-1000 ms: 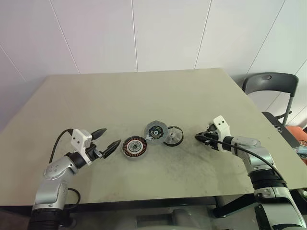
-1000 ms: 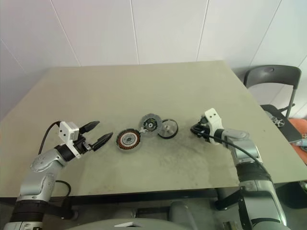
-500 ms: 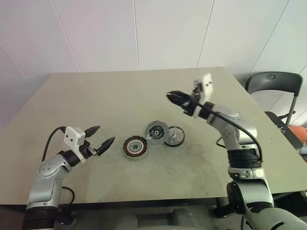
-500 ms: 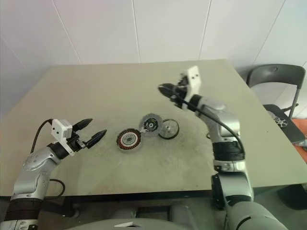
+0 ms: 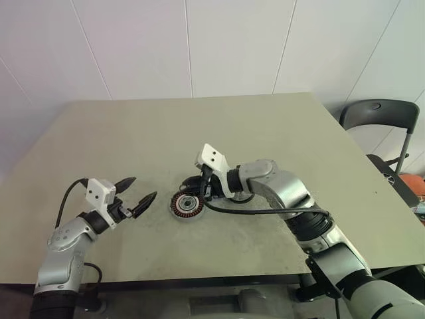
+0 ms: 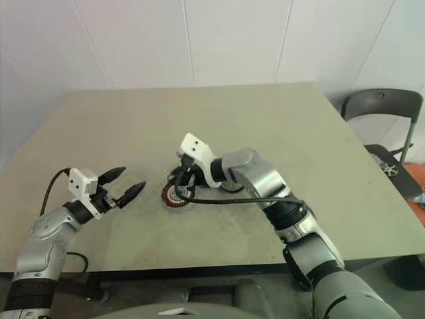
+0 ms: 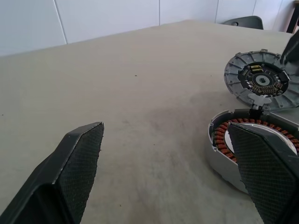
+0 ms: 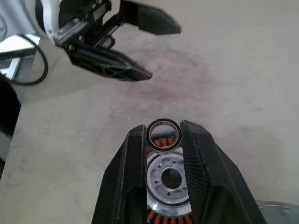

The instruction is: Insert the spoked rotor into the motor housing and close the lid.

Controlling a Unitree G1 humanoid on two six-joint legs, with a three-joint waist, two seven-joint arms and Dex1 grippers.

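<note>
Desk (image 5: 133, 133) of pale olive-grey fills the middle of the frame in the head views, with white wall panels above it and a dark chair (image 5: 378, 116) at the right edge.

Near the centre of the frame lies the motor housing (image 5: 185, 205), a round grey-rimmed disc with copper-red windings around a silvery middle, flat on the desk. In the left wrist view the lid (image 7: 261, 80) stands tilted up just behind the housing, its grey ribbed inner face and dark centre showing, and a small tab appears to join the two at the rim. The spoked rotor (image 5: 244, 197) sits just right of them in the head view, mostly hidden behind the right forearm, so only a sliver of its dark rim can be made out.

The right hand (image 8: 163, 136) reaches in from the right of the frame and hangs directly above the housing. Its fingers (image 8: 135, 154) are narrow and pinch a small thin black ring (image 8: 163, 135) between their tips; whether the ring touches the housing cannot be told.

The left hand (image 5: 136, 194) hovers at the lower left of the frame, level, pointing toward the housing and apart from it. Its fingers (image 7: 74, 163) stand wide with nothing between them.
</note>
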